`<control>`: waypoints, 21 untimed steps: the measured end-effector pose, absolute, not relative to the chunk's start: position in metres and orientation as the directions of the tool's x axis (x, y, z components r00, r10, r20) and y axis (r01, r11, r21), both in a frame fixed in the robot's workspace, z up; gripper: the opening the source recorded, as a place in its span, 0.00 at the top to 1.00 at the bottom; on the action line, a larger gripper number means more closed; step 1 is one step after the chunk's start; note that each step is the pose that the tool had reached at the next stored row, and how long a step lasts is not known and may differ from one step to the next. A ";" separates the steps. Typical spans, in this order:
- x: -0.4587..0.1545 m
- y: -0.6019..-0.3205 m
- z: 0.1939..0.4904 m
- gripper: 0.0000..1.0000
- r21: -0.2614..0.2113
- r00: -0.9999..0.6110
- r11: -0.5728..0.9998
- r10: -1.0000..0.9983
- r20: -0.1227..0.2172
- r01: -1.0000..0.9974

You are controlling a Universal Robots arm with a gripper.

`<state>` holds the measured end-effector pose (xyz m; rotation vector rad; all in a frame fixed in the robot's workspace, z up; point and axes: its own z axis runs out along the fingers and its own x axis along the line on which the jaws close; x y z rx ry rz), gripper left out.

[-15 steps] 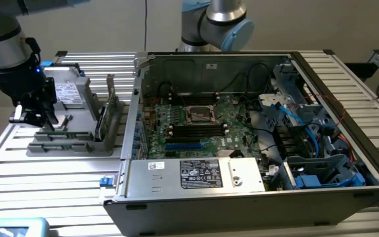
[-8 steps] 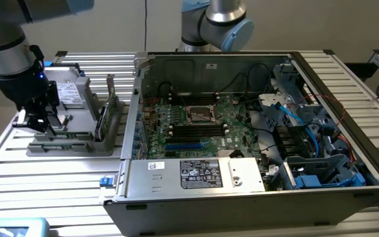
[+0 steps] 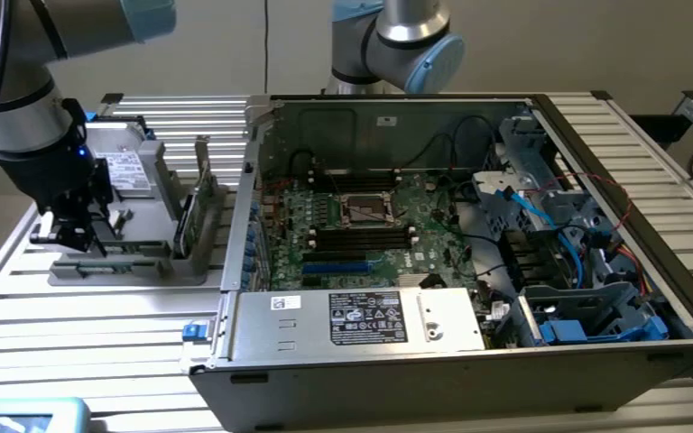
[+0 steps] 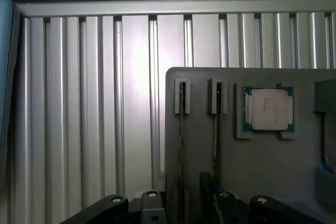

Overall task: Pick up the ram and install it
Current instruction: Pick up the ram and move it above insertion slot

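Hand [image 3: 72, 233] open, empty, poised above grey tray [image 4: 262, 182] on tabletop [image 4: 105, 103]; ram [image 4: 181, 145] stands edge-up in tray slot, between jaws. Risk: off-centre descent, hand strikes ram's edge or neighbouring stick [image 4: 216, 129], jamming it.

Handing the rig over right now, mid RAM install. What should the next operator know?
Gripper: low over the grey holder, at the exterior view's left.
Ram: upright on edge in a holder slot, a second stick beside it.
Done: nothing picked up yet.
Left: pickup and install; the motherboard's black slots in the open case look empty.
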<state>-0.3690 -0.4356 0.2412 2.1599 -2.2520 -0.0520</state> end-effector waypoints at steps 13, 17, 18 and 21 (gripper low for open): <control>-0.369 -0.434 0.228 0.62 0.016 -0.041 0.042 -0.999 0.016 -0.999; -0.369 -0.434 0.221 0.62 0.014 -0.041 0.042 -0.999 0.017 -0.999; -0.369 -0.434 0.219 0.62 0.014 -0.041 0.042 -0.999 0.017 -0.999; -0.369 -0.434 0.214 0.62 0.013 -0.042 0.042 -0.999 0.017 -0.999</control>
